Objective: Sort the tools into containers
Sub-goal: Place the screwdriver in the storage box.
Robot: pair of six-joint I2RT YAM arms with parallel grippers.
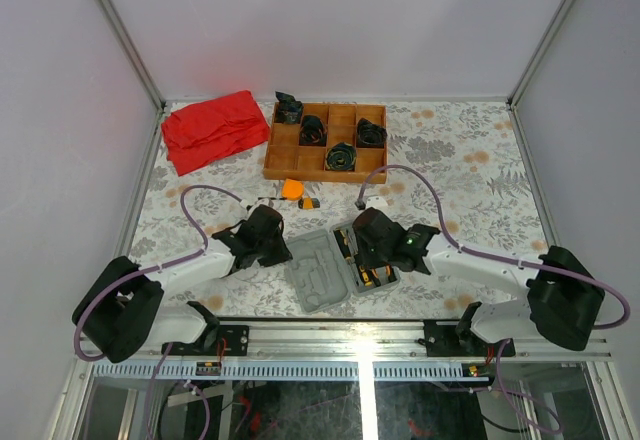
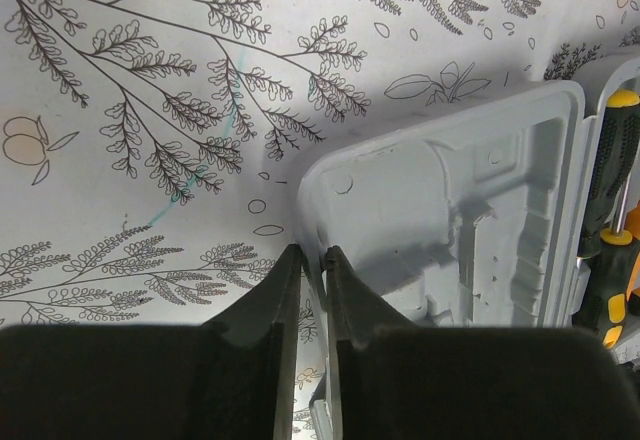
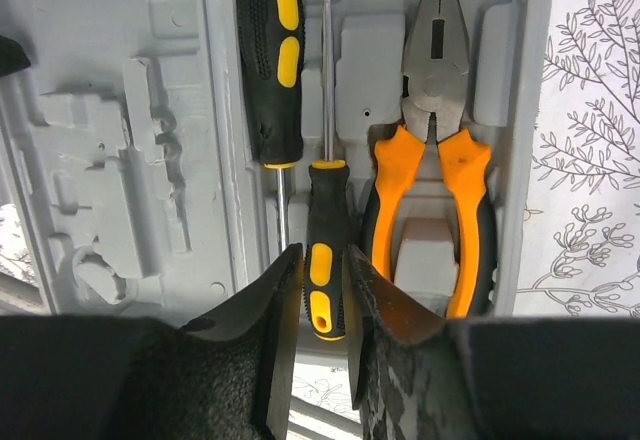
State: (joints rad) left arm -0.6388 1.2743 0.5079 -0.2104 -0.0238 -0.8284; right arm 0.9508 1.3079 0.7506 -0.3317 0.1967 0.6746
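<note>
Bolted at the near edge of the flowered table (image 1: 450,160), the left arm (image 1: 120,315) and the right arm (image 1: 565,300) both reach in toward a grey tool case (image 1: 318,282). It lies open on the table between them, near the middle.

Far left, a red cloth (image 1: 213,130) lies crumpled against the side wall. Nearer, the left gripper (image 2: 310,256) sits low at the left corner of the case. Its jaws are drawn narrow, with the rim of the case's empty left half pinched between them.

Just beyond the case, a round orange tape measure (image 1: 292,189) and a small yellow-grey piece (image 1: 311,202) lie loose on the table, side by side. Farther back stands a wooden tray (image 1: 270,150), with black coiled bundles (image 1: 341,156) in several of its compartments.

The right half of the case holds the tools. Two black-and-yellow screwdrivers (image 3: 268,60) lie head to tail in neighbouring recesses. Orange-handled pliers (image 3: 435,150) lie shut in the recess beside them, toward the case's outer edge.

The right gripper (image 3: 325,255) hangs over this half. Its jaws are narrowed to either side of one screwdriver's handle. The wrist view does not show whether they are pressing on it or only flanking it.
</note>
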